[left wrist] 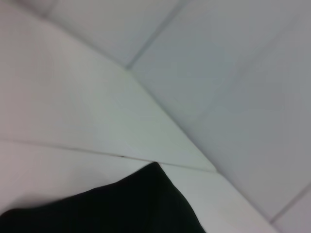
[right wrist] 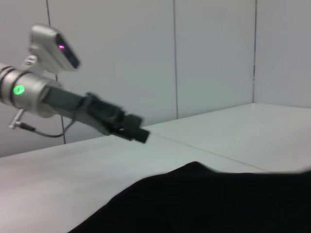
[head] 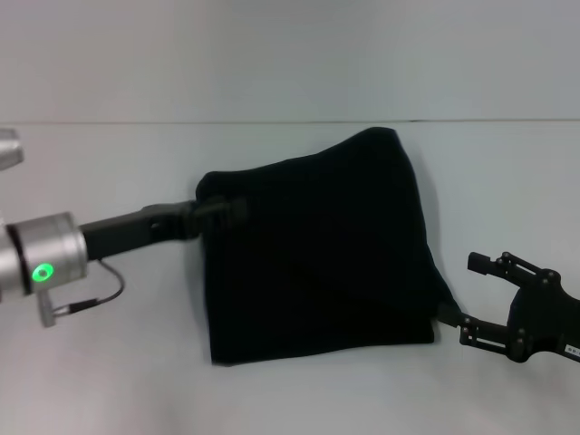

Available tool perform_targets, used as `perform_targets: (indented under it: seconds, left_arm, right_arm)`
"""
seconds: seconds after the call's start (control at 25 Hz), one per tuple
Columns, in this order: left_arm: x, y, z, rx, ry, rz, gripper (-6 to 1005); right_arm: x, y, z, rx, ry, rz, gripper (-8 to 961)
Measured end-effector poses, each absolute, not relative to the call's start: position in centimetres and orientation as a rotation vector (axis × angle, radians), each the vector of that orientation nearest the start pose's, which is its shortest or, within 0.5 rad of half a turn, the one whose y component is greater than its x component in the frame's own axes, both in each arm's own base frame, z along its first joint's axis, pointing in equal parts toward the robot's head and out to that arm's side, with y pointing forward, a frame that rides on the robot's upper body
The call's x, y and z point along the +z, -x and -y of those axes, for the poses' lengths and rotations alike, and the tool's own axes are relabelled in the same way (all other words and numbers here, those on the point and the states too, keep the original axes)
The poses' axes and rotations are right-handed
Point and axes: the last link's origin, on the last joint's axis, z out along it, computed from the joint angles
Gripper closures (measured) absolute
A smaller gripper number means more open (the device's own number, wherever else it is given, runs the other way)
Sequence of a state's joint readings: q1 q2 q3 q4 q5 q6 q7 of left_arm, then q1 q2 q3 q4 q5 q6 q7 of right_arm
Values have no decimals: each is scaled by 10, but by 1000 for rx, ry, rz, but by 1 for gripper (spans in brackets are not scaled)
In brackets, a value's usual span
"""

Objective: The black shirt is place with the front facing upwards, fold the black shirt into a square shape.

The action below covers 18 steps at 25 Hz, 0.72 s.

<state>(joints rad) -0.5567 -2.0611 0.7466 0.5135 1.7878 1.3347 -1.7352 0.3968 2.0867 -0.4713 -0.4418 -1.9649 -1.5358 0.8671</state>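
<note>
The black shirt (head: 317, 254) lies folded into a rough square on the white table (head: 109, 362), and no lettering shows. My left gripper (head: 225, 210) reaches in from the left and overlaps the shirt's upper left edge. I cannot tell whether it grips the cloth. The right wrist view shows the left gripper (right wrist: 138, 133) above the table beyond the shirt (right wrist: 204, 199). My right gripper (head: 460, 290) is open beside the shirt's near right corner, and its lower finger (head: 453, 318) sits right at that corner. A corner of the shirt (left wrist: 126, 204) shows in the left wrist view.
A pale wall (head: 290, 54) rises behind the table's far edge. Bare white tabletop lies on all sides of the shirt. A thin cable (head: 100, 294) hangs under the left wrist.
</note>
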Motion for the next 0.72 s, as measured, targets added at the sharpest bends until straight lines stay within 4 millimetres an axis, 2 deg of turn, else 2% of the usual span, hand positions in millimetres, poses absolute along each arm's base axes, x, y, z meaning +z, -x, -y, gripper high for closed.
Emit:
perform_targets:
  seconds: [0.04,0.24,0.36,0.52,0.72]
  left_arm:
    - [-6,266,-356,-884,2414,1196,476]
    - [5,271,-330,-851,2563,932,367]
    - [6,276,-305,-863,2639,739,301]
    - [-7,290,-282,-797,2670,648,203]
    - [-19,301,-275,-716,2661,657,37]
  right_arm:
    - [-13,-317,-282,754,2481,-420,58]
    - [-15,-315,-282,761,2482,-411,58]
    - [-18,-317,-277,754,2491,-401,58]
    - [-25,-325,-270,716,2481,-401,58]
    - [-31,-331,-269,674,2466,-419,59]
